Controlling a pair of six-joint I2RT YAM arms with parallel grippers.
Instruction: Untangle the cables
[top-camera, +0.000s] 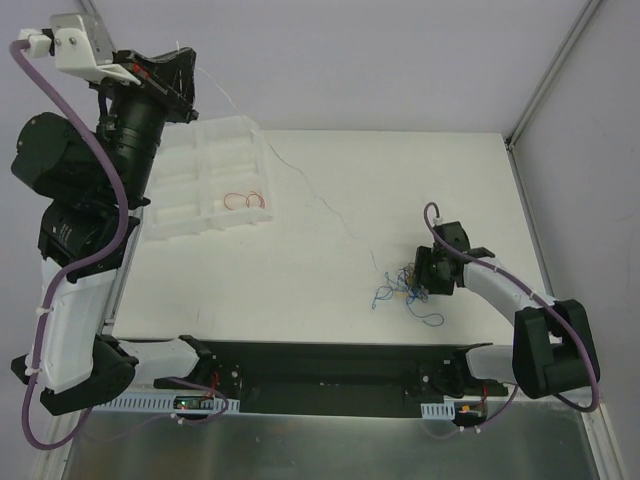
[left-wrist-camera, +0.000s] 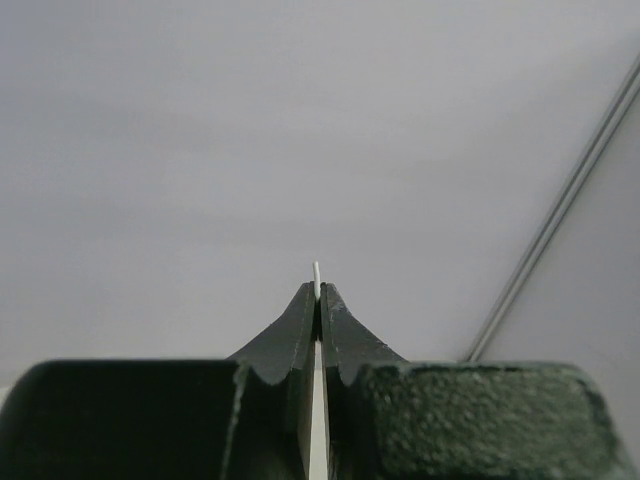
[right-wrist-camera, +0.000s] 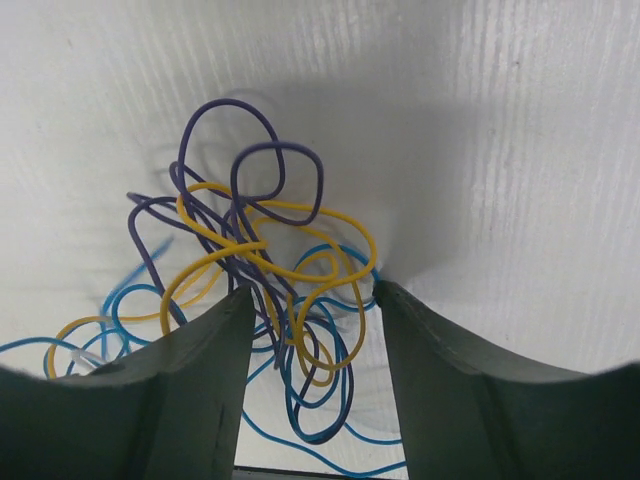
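Left tool (left-wrist-camera: 318, 292) clamped on white wire (left-wrist-camera: 316, 268); right tool (right-wrist-camera: 312, 295) half-parted astride tangle (right-wrist-camera: 262, 262), loops between its jaws. Risk of pinching several strands together on closing, tightening knots instead.

A thin white wire (top-camera: 318, 195) crosses the table (top-camera: 280, 270) between tray (top-camera: 205, 175) and cables (top-camera: 405, 285), leaving room either side.

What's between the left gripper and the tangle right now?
One thin white wire, pinched in the shut left gripper, runs past the tray and across the table to the tangle; the top view shows it.
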